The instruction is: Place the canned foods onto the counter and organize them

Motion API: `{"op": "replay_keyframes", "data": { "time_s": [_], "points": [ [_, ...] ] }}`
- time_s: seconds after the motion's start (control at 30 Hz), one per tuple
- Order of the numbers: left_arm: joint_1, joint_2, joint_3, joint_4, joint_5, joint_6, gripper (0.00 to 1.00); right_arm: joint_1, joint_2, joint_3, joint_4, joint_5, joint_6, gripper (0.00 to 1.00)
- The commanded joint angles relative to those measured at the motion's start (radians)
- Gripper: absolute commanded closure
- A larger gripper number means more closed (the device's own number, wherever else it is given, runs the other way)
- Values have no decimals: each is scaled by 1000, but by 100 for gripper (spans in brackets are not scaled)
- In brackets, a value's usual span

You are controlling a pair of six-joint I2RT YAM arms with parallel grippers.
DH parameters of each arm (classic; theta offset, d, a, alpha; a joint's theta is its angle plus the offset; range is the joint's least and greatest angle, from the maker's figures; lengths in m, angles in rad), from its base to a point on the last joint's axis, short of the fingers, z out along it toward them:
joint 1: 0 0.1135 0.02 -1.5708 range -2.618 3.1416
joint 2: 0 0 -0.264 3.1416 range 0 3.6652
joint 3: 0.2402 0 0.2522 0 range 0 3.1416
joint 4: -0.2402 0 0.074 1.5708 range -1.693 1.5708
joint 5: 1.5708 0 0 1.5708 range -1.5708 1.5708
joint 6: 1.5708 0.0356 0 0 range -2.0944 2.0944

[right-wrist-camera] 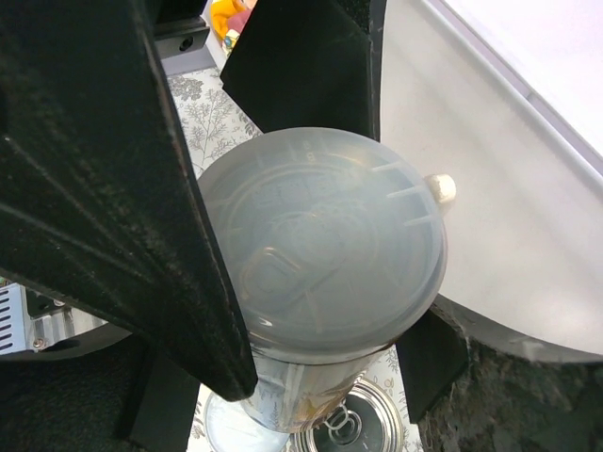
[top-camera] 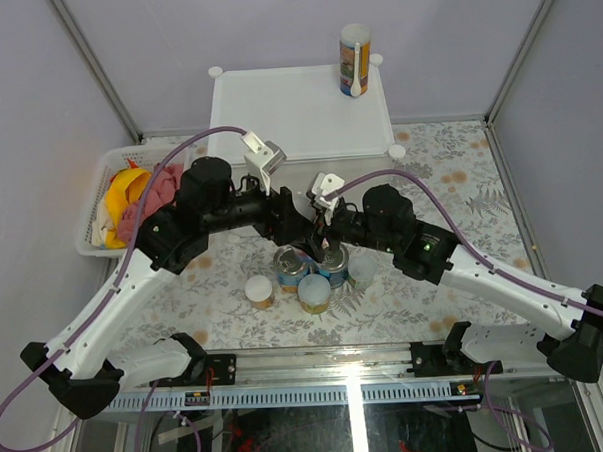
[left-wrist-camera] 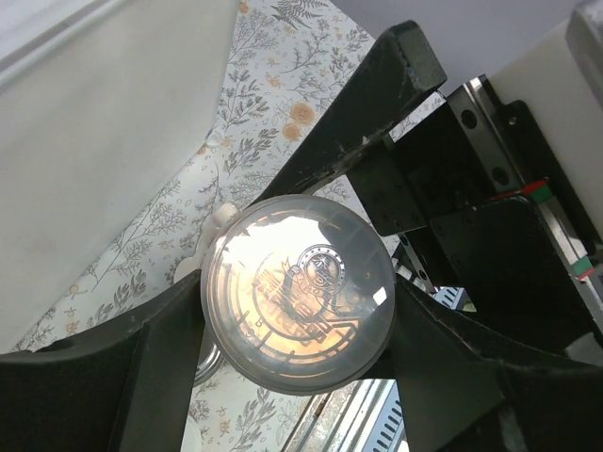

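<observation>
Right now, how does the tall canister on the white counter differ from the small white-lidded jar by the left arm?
The tall canister stands on the counter; the small jar sits on the floral table. The canister is tall and slim, the jar short. Both stand upright with yellowish labels.

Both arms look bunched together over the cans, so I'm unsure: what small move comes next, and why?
Probably let the left gripper open. Each wrist view shows a pale-lidded canister clamped between fingers, and from above the left meets the right gripper at one spot, so both seem to hold one canister. The right could then carry it to the counter.
</observation>
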Motion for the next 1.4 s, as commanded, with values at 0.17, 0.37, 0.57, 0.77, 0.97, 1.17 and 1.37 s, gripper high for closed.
{"op": "replay_keyframes", "data": {
  "time_s": [0.17, 0.37, 0.57, 0.77, 0.97, 1.17, 1.37],
  "points": [
    [-8, -21, 71, 176, 98, -6, 100, 10, 13, 53, 87, -29, 0, 57],
    [-8, -33, 46, 214, 81, -28, 100, 7, 17, 53, 84, -52, 16, 78],
    [-8, -74, -5, 279, 0, -80, 80, 1, 10, 41, 92, -48, 37, 100],
    [-8, -89, -32, 289, -14, -109, 52, 0, 16, 45, 107, -35, 50, 100],
    [-8, -101, -38, 289, -28, -120, 36, -2, 19, 50, 112, -32, 56, 100],
    [-8, -101, -36, 271, -43, -115, 22, -3, 15, 42, 124, -22, 59, 100],
    [-8, -118, -38, 272, -91, -109, 17, -9, 12, 42, 124, -13, 57, 100]
  ]
}}
